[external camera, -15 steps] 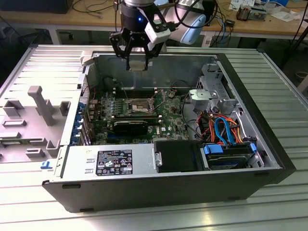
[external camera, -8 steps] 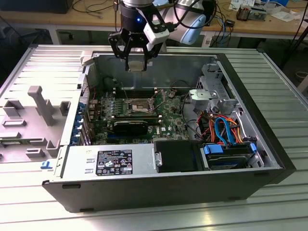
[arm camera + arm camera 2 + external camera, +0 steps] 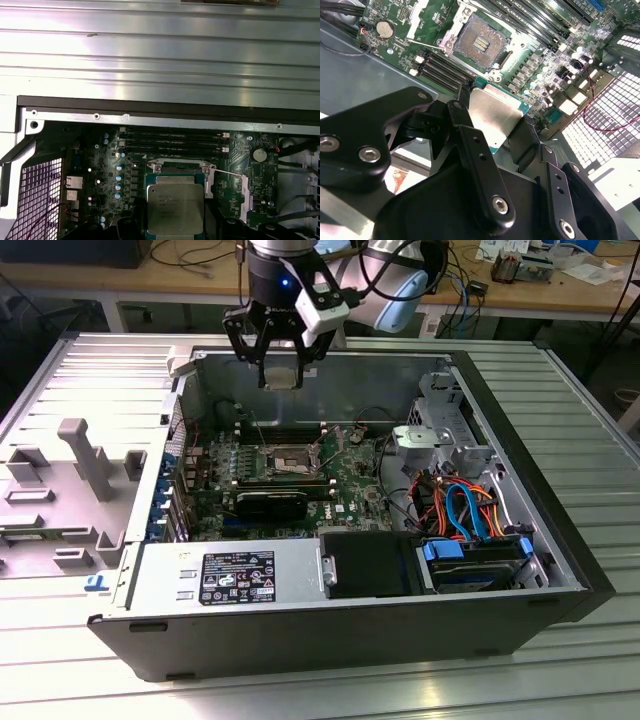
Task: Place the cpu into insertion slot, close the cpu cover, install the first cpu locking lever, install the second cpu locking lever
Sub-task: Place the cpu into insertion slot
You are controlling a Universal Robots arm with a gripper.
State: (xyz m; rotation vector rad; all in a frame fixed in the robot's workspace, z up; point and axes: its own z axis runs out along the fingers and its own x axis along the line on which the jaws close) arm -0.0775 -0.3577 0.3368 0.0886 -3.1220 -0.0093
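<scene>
Ribbed silver metal makes up the tabletop (image 3: 570,660) you're working on. An open computer case (image 3: 300,640) lies on it with the green motherboard (image 3: 355,490) facing up.

Your tool (image 3: 282,378) hangs above the case's far wall in the exterior view, clenched on the cpu (image 3: 283,376). In the second wrist view you can see the black fingers (image 3: 465,130) pressed against opposite edges of the chip's dull silver top. The chip is held well clear of the board.

The insertion slot (image 3: 290,458) sits in the middle of the board, nearer the camera than the tool in the exterior view. Its dark centre is bare. In the second wrist view it shows beyond the chip, and in the first wrist view the chip hangs in front of it.

What looks like the cpu cover (image 3: 245,192) stands swung open at one side of the slot. A thin locking lever (image 3: 225,172) angles up beside it. Long black memory slots (image 3: 175,140) run between the slot and the case wall.

On the exterior view's left, a grey plastic shroud (image 3: 70,470) rests on the tabletop just beside the case. A labelled power supply (image 3: 225,575) fills the near corner of the case. Blue and orange cables (image 3: 465,505) loop inside it toward the exterior view's right.
</scene>
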